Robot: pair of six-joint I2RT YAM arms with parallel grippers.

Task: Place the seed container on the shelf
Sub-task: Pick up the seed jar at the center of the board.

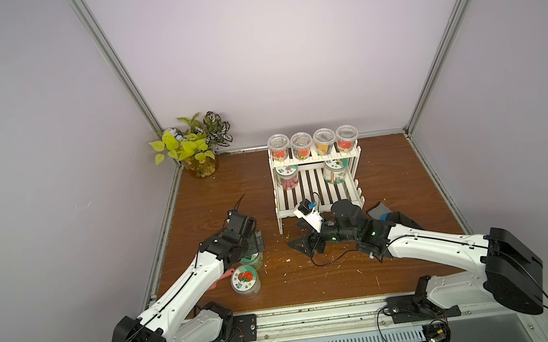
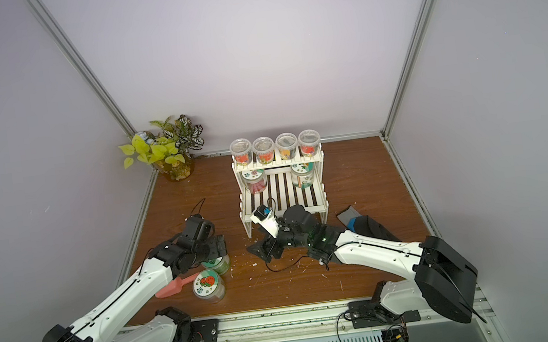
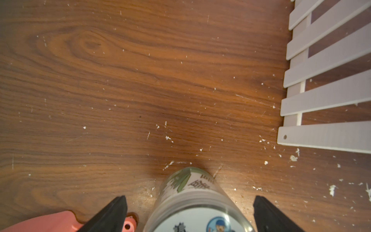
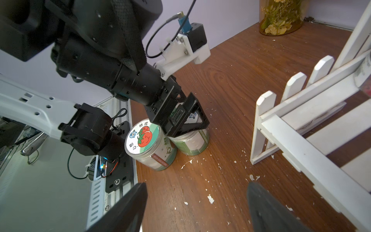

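Note:
A green-labelled seed container [image 3: 192, 192] stands upright on the wooden table between the fingers of my left gripper [image 3: 190, 198]. That gripper is open, with a gap on both sides of the jar. In both top views the same container [image 1: 254, 260] [image 2: 219, 265] sits under the left gripper [image 1: 255, 244]. A second seed container [image 1: 245, 282] [image 4: 146, 140] with a tomato lid stands beside it. The white slatted shelf [image 1: 317, 188] [image 2: 280, 192] is at the back centre. My right gripper [image 4: 196, 186] [image 1: 304, 244] hangs open and empty over the table in front of the shelf.
Several small clear cups [image 1: 311, 142] line the shelf's upper tier and two jars [image 1: 287, 177] stand on the lower tier. A pink scoop [image 2: 175, 287] lies left of the containers. A potted plant [image 1: 196, 146] fills the back left corner. A grey-blue item [image 1: 382, 213] lies right of the shelf.

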